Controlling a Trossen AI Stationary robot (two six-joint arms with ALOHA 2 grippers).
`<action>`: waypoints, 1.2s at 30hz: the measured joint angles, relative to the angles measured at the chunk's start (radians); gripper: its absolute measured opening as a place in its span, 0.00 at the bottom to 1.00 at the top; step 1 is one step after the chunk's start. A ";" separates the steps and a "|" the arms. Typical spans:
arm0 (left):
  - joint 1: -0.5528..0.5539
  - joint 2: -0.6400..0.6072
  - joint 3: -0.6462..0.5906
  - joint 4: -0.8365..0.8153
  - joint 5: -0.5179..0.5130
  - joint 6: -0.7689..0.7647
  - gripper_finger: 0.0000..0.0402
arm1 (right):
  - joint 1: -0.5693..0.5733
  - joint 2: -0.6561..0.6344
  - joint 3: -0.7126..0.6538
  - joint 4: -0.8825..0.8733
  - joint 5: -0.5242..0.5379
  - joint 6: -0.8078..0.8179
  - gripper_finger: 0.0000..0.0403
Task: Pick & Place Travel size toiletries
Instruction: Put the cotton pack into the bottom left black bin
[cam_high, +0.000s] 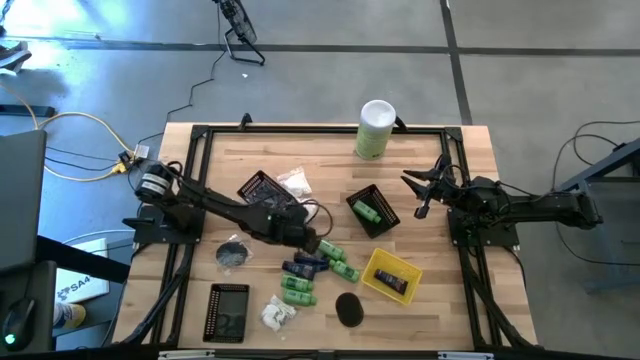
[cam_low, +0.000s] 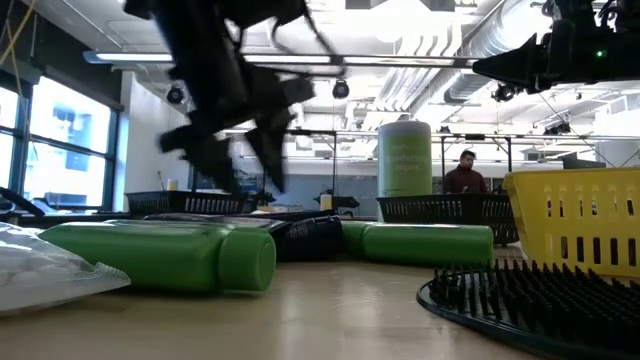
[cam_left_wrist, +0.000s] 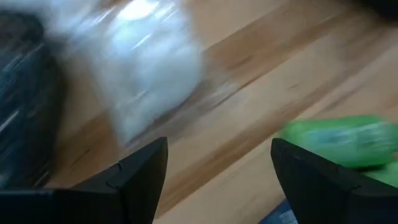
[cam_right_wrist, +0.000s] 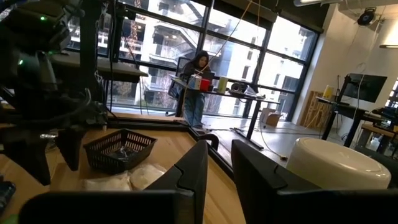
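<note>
Green bottles (cam_high: 297, 291), navy tubes (cam_high: 304, 266), white packets (cam_high: 277, 314) lie scattered.

In the left wrist view a white packet (cam_left_wrist: 146, 68) is smeared to a pale blur, and a green bottle (cam_left_wrist: 342, 140) is cut by the picture's edge. In the low view the left arm (cam_low: 225, 95) is streaked. The contents of the yellow basket (cam_high: 391, 276) are a navy tube.

arms: both showing matte black jointed links | left arm (cam_high: 215, 208): silver motor cap gleaming at base | fingers (cam_left_wrist: 144, 171): showing flat, dark, angular (plastic-looking) | right arm (cam_high: 530, 207)
</note>
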 joint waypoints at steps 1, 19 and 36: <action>-0.006 0.000 0.000 -0.037 0.000 -0.041 0.69 | 0.000 0.000 0.000 0.000 0.000 0.009 0.16; -0.021 0.052 -0.018 -0.098 -0.111 -0.268 0.69 | 0.000 0.000 0.000 0.001 0.000 0.019 0.16; -0.022 0.148 -0.017 -0.072 -0.132 -0.287 0.69 | 0.000 0.000 0.000 -0.004 0.000 0.019 0.16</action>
